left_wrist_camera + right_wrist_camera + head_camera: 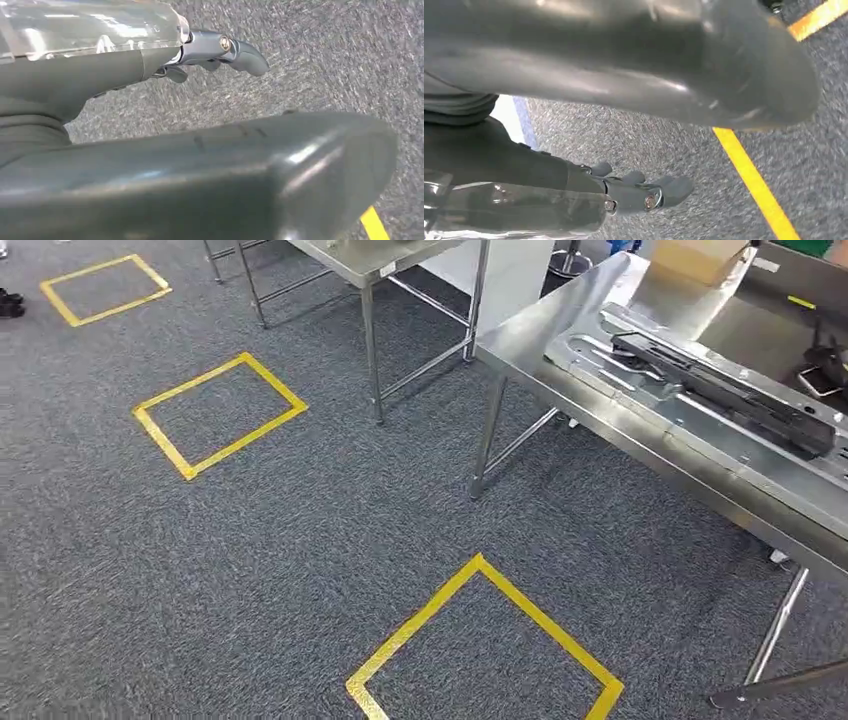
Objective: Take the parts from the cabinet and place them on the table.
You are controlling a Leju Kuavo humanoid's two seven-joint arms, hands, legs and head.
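A steel table (590, 325) stands at the right in the head view. On it lies a flat silver metal panel (745, 445) with a long black part (720, 388) resting across it. My left hand (125, 70) hangs over the grey carpet, its fingers (237, 50) stretched out and apart from the thick thumb (225, 170), with nothing in it. My right hand (524, 170) likewise hangs above the carpet, fingers (649, 192) extended and holding nothing, near a yellow tape line (754, 185).
A cardboard box (700, 258) sits at the far end of the table, and a dark object (825, 365) at its right edge. A second steel table (360, 260) stands further back. Yellow tape squares (480, 575) (220, 415) (105, 285) mark the carpet.
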